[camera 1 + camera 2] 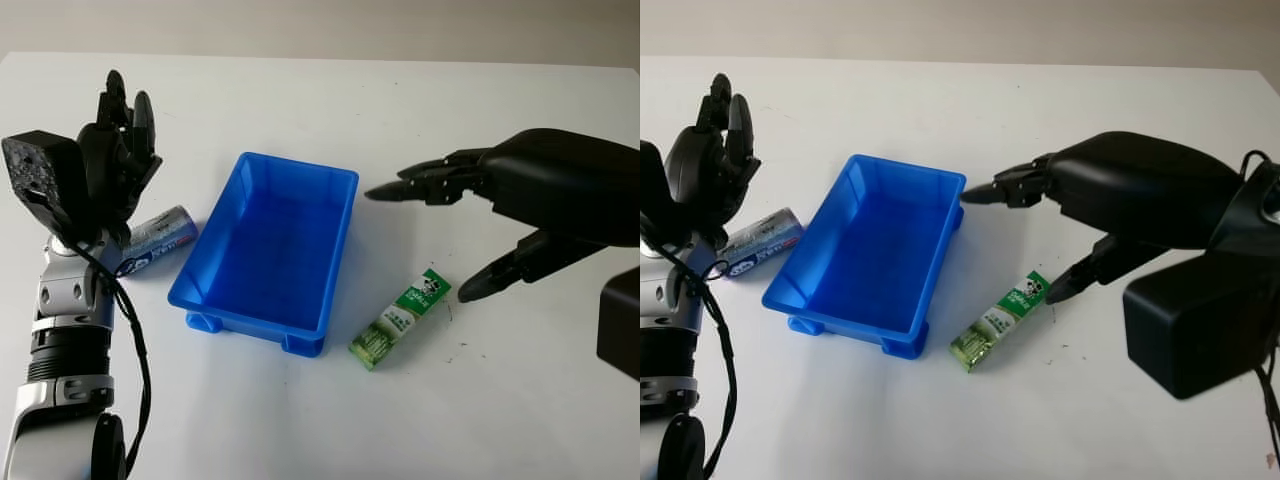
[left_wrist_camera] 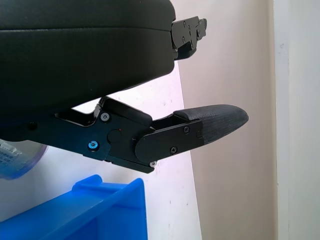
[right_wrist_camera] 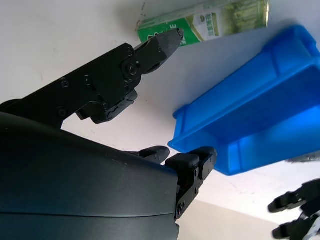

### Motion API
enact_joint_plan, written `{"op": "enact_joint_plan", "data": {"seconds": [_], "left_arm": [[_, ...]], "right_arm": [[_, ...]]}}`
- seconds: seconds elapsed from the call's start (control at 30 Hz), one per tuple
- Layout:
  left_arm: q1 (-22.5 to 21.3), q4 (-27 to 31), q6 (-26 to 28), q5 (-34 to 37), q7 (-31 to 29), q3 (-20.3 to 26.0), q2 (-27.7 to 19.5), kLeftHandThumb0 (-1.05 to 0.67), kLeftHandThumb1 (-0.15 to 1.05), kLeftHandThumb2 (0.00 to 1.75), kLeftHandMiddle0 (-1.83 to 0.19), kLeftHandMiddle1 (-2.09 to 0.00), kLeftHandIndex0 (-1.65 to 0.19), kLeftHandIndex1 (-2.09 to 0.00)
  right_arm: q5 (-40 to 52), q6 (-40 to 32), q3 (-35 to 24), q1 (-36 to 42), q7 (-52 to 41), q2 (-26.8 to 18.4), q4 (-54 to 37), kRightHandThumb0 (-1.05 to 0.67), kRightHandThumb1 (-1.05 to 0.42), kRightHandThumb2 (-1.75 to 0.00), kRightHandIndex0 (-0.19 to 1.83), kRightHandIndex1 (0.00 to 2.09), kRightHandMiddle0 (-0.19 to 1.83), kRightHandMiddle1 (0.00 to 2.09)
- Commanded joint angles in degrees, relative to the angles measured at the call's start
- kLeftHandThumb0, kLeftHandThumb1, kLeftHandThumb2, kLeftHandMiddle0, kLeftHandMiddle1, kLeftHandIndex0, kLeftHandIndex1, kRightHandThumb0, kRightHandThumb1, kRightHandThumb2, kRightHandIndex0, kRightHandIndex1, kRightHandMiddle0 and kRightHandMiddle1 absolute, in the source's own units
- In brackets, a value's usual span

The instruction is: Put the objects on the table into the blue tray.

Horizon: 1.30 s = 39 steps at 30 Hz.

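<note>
Table [image 1: 300, 420]: white, carrying everything here
Tray [image 1: 268, 250]: blue, nothing in it, sitting mid-table between the two hands
Right hand [image 1: 470, 235]: open and holding nothing, raised above the table to the right of the tray, upper fingers pointing at the tray's far right corner, thumb angled down toward the carton's far end without touching it
Left hand [image 1: 118, 140]: open, nothing in it, held upright left of the tray, just above and behind the can
Carton [image 1: 400, 318]: green, lying flat just right of the tray's near right corner
Can [image 1: 157, 240]: on its side, just left of the tray, partly hidden behind the left arm
</note>
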<state>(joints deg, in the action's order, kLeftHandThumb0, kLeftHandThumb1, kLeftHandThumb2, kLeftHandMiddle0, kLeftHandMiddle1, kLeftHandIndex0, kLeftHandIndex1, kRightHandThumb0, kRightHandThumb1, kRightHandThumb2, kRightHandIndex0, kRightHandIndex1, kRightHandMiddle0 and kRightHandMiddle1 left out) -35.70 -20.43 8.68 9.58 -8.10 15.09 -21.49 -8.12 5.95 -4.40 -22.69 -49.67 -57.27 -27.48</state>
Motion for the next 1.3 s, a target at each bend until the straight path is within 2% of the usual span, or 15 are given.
{"op": "enact_joint_plan", "data": {"seconds": [0.0,0.17,0.37,0.57,0.87,1.0,1.03,1.07,1.1,1.2,1.27], "left_arm": [[-1.21,0.33,0.26,-0.06,0.01,0.23,-0.89,-0.73,1.05,0.69,0.19,0.00,0.19,0.00],[-1.23,0.35,0.11,-0.23,0.26,0.24,-1.04,-0.74,1.05,0.68,0.19,0.00,0.19,0.00],[-1.03,0.75,0.35,-0.22,0.21,0.14,-1.17,-0.74,1.05,0.67,0.19,0.00,0.19,0.00],[-0.96,1.48,1.24,-0.23,0.79,0.12,-1.02,-0.74,1.05,0.67,0.19,0.00,0.19,0.00],[-0.76,0.96,0.36,-0.36,0.04,0.00,-1.24,-0.74,1.05,0.66,0.19,0.00,0.19,0.00],[-0.95,0.80,0.48,-0.30,0.31,0.11,-1.04,-0.73,1.05,0.67,0.19,0.00,0.19,0.00],[-0.91,0.77,0.33,-0.34,0.22,0.06,-1.10,-0.73,1.05,0.67,0.19,0.00,0.19,0.00],[-0.88,0.74,0.21,-0.45,0.21,0.00,-1.16,-0.73,1.05,0.67,0.19,0.00,0.19,0.00],[-0.85,0.63,0.05,-0.59,0.07,-0.10,-1.31,-0.73,1.05,0.67,0.19,0.00,0.19,0.00],[-0.88,0.25,-0.15,-0.57,-0.16,-0.05,-1.46,-0.74,1.05,0.67,0.19,0.00,0.19,0.00],[-0.88,0.31,-0.10,-0.40,-0.11,0.08,-1.34,-0.73,1.05,0.67,0.19,0.00,0.19,0.00]], "right_arm": [[-0.71,2.48,0.86,1.00,-0.26,-0.80,0.11,-0.37,-0.68,-0.05,0.42,0.15,0.47,0.09],[-1.64,1.61,2.67,1.22,-2.59,-1.06,-0.59,-0.38,-0.70,-0.06,0.40,0.13,0.44,0.06],[-0.96,4.23,4.70,1.79,-2.91,0.41,0.59,-0.39,-0.70,-0.06,0.44,0.14,0.46,0.07],[-1.02,3.44,6.80,2.93,-2.78,1.60,1.06,-0.36,-0.71,-0.06,0.44,0.15,0.48,0.09],[-3.86,2.86,9.01,6.65,-1.19,3.28,1.05,-0.33,-0.75,-0.06,0.40,0.15,0.43,0.11],[-6.39,4.77,9.21,9.11,1.50,4.56,1.96,-0.28,-0.74,-0.05,0.41,0.18,0.42,0.14],[-7.19,6.09,9.29,9.93,2.62,4.95,2.63,-0.27,-0.74,-0.05,0.41,0.21,0.40,0.20],[-7.95,7.47,9.37,10.73,3.77,5.34,3.37,-0.25,-0.74,-0.05,0.39,0.30,0.29,0.45],[-8.62,9.00,9.43,11.42,4.92,5.74,4.19,-0.22,-0.74,-0.05,0.31,0.48,0.15,0.78],[-10.71,15.36,9.39,12.95,9.33,7.01,7.77,-0.18,-0.73,-0.05,0.04,1.16,0.04,1.21],[-12.14,20.31,9.30,13.53,13.01,8.05,11.06,-0.15,-0.75,-0.06,-0.06,1.44,0.00,1.40]]}}
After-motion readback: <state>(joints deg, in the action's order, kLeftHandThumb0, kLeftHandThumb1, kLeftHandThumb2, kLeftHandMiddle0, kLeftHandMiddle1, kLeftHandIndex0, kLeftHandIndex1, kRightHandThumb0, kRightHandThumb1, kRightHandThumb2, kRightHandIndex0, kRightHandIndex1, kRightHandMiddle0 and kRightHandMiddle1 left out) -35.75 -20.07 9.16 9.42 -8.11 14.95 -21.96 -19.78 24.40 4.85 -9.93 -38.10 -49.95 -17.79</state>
